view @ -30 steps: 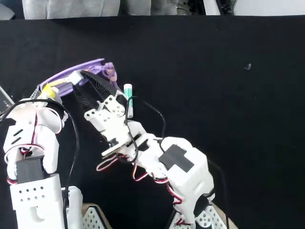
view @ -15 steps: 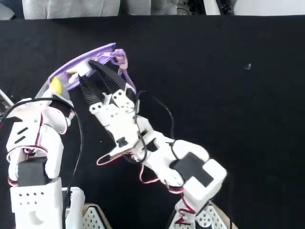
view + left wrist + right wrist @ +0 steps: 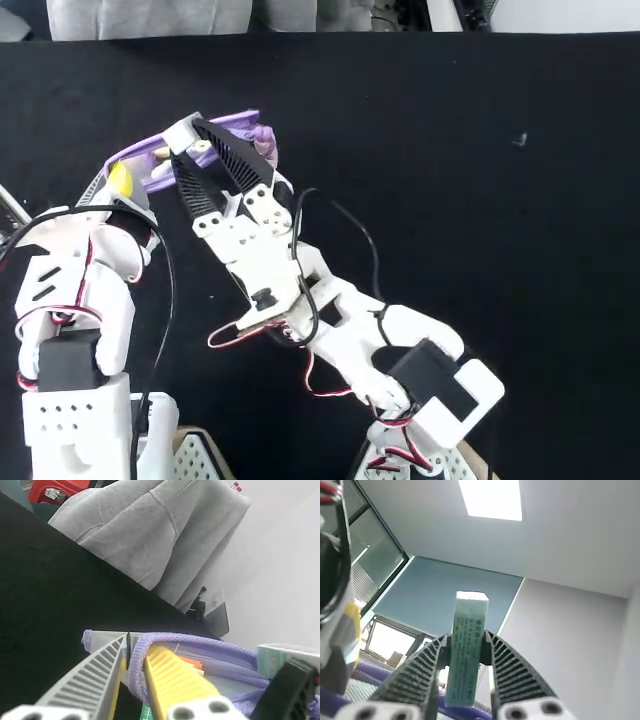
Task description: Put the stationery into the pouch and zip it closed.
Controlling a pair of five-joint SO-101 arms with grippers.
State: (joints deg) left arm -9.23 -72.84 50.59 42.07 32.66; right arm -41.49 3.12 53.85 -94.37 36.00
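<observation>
Ribbed right claw (image 3: 465,639), boxy stick (image 3: 469,614)

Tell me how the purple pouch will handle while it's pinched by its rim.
Probably floppy: the pouch looks like soft fabric, and its zip edge curves where the left gripper pinches it. Likely light, since that one pinch seems to hold it. Its mouth may sag, so the green stick in the right gripper could catch the rim.
</observation>
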